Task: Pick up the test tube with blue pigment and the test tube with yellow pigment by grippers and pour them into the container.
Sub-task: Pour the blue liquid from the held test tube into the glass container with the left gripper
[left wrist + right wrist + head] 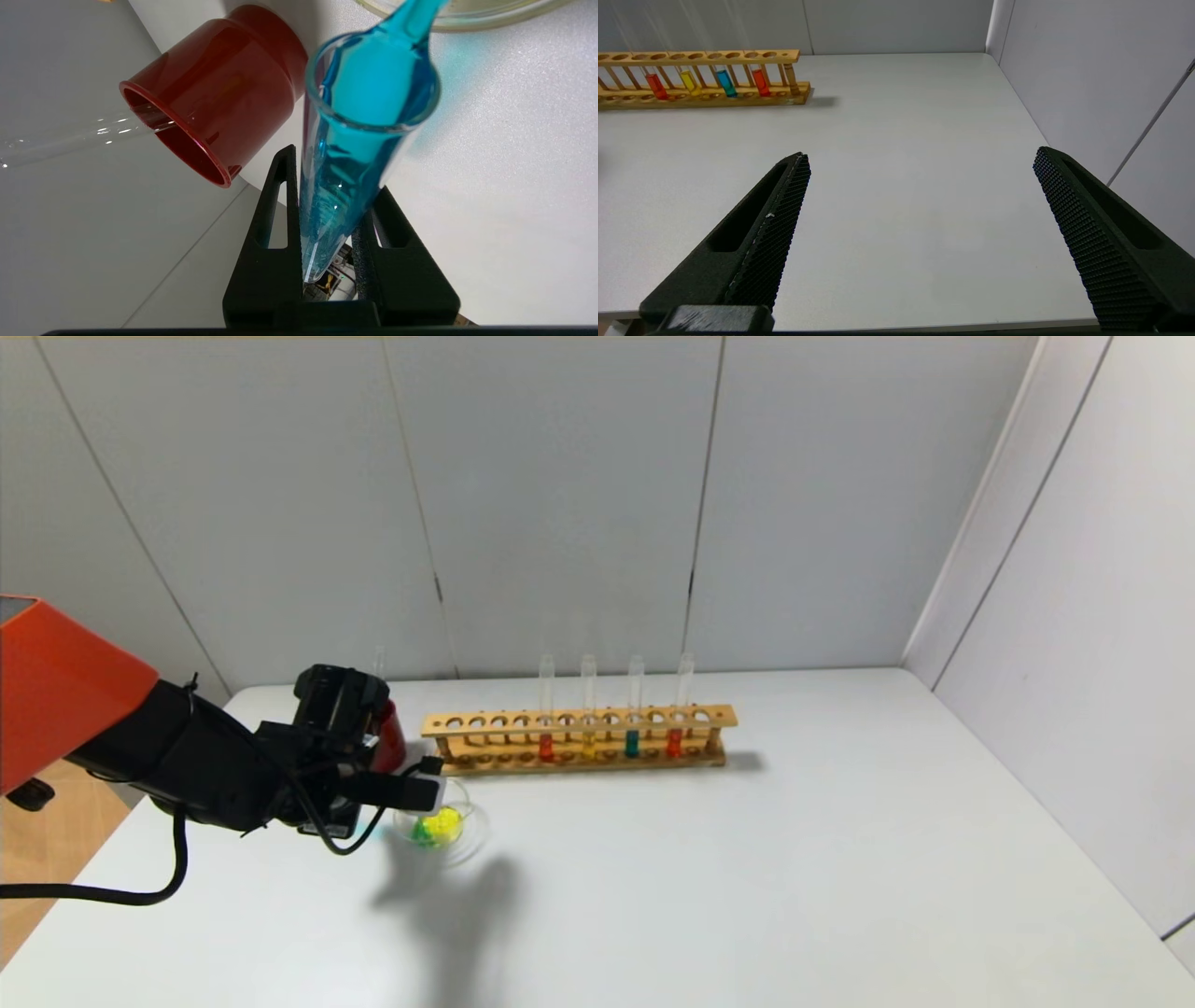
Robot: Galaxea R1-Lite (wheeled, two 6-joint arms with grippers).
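Observation:
My left gripper [422, 792] [334, 170] is shut on the test tube with blue pigment [364, 116], gripping it near its round bottom. The tube is tipped mouth-down and a blue stream runs from its lip over the rim of the container [467, 18]. In the head view the clear glass container [471, 840] sits just under the gripper and holds yellow and green liquid. A yellow-liquid tube [589, 744] [689, 80] and a twin blue tube [632, 743] [726, 83] stand in the wooden rack [579, 721]. My right gripper [920, 154] is open and empty over bare table.
A dark red cup [390, 737] [224, 93] stands just behind the container with an empty clear tube [70, 140] leaning in it. Two red-liquid tubes [546, 747] [674, 743] stand in the rack [705, 56]. Walls close the back and right.

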